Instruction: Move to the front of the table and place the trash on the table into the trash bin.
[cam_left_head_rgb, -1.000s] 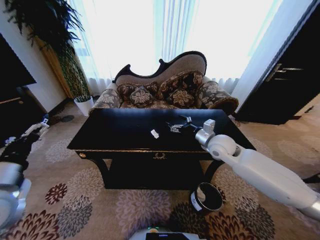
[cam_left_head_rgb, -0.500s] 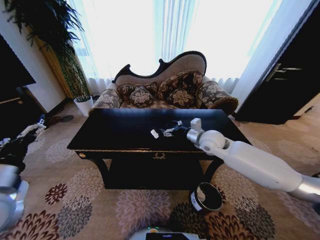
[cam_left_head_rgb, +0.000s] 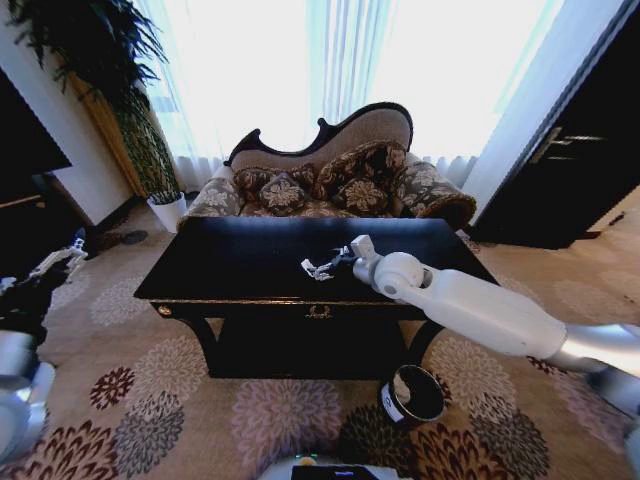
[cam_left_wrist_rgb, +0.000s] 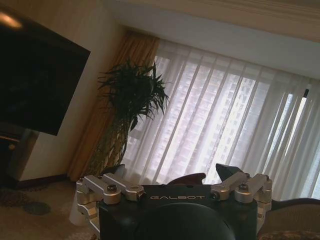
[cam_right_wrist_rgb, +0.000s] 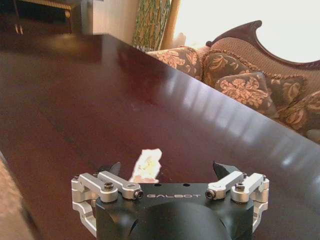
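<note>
The glossy black table (cam_left_head_rgb: 240, 262) stands right in front of me. One crumpled white paper scrap (cam_right_wrist_rgb: 146, 165) of the trash lies on its top, near the front middle. My right gripper (cam_right_wrist_rgb: 167, 170) hovers low over the table, open, with the scrap just ahead of its fingers and nearer one of them than the other. From the head camera the right gripper (cam_left_head_rgb: 320, 268) sits right at the scrap, partly covering it. The dark trash bin (cam_left_head_rgb: 412, 395) with a white label stands on the carpet by the table's right front leg. My left gripper (cam_left_head_rgb: 62, 258) is parked at the far left, open.
An ornate sofa (cam_left_head_rgb: 330, 180) stands behind the table. A white plant pot (cam_left_head_rgb: 168, 208) and a tall plant are at the back left, a black door (cam_left_head_rgb: 580, 160) at the right. Patterned carpet (cam_left_head_rgb: 200, 410) lies between me and the table.
My right arm has swung left across the tabletop, bringing its gripper from the table's right half up to the paper scrap. The left arm has barely shifted.
</note>
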